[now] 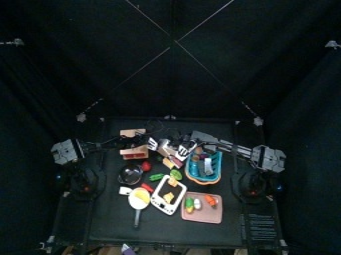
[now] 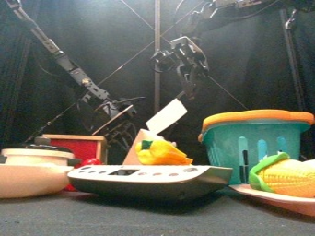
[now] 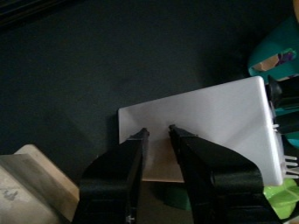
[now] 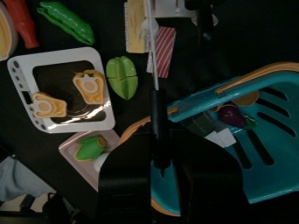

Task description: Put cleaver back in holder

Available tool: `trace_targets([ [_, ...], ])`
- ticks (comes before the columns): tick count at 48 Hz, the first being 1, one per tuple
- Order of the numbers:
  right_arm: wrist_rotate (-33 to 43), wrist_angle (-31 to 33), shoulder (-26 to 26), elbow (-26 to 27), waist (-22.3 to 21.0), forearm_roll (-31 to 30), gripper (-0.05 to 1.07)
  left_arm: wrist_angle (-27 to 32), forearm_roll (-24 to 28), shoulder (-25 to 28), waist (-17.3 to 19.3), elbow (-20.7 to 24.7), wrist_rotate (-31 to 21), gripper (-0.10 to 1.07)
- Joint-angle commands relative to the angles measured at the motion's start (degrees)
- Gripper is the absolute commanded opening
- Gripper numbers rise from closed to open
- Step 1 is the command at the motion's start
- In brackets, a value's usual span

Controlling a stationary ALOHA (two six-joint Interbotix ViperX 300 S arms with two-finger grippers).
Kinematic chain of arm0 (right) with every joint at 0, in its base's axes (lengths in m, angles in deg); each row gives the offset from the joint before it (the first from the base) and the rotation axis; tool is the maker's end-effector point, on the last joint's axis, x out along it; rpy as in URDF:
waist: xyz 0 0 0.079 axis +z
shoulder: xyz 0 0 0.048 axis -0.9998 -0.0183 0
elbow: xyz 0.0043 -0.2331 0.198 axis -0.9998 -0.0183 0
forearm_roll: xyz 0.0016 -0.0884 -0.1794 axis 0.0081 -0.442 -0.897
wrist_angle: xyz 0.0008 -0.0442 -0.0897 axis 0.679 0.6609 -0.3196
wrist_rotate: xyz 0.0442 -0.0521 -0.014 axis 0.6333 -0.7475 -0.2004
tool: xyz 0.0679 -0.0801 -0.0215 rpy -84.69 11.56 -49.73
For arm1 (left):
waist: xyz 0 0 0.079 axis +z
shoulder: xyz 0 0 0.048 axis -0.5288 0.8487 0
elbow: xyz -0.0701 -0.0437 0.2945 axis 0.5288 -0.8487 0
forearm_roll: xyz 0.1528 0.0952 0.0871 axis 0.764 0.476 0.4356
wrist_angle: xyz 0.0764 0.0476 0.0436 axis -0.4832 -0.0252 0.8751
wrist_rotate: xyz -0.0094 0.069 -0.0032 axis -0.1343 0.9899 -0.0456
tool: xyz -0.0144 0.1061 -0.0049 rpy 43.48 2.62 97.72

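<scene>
My left gripper (image 3: pixel 158 131) is part open at the knife holder, and the cleaver's broad pale blade reaches out past the fingertips. In the front view the cleaver (image 2: pixel 169 116) hangs tilted in the air just above the holder (image 2: pixel 135 147), a pale whitish block that also shows right at my left jaws (image 3: pixel 30 188). My right gripper (image 2: pixel 185 57) hangs high over the table, closed on the cleaver's black handle. From its wrist view it looks down on the teal basket (image 4: pixel 239 140).
The orange-rimmed teal basket (image 2: pixel 259 143) stands to the right of the holder. A white tray (image 4: pixel 59 87) with yellow toy food, a green pepper (image 4: pixel 122 77), a bowl (image 2: pixel 31 175) and a corn plate (image 2: pixel 289 180) crowd the front.
</scene>
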Motion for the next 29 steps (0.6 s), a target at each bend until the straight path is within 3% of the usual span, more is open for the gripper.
trace_targets([
  [1,0.09,-0.18,2.11,0.97,-0.18,-0.62,0.45,0.62,-0.18,0.0,0.0,-0.53,-0.35,0.71],
  [29,-0.09,-0.09,2.29,0.53,0.18,-0.09,0.45,0.7,-0.18,0.0,0.09,-0.53,-0.35,0.71],
])
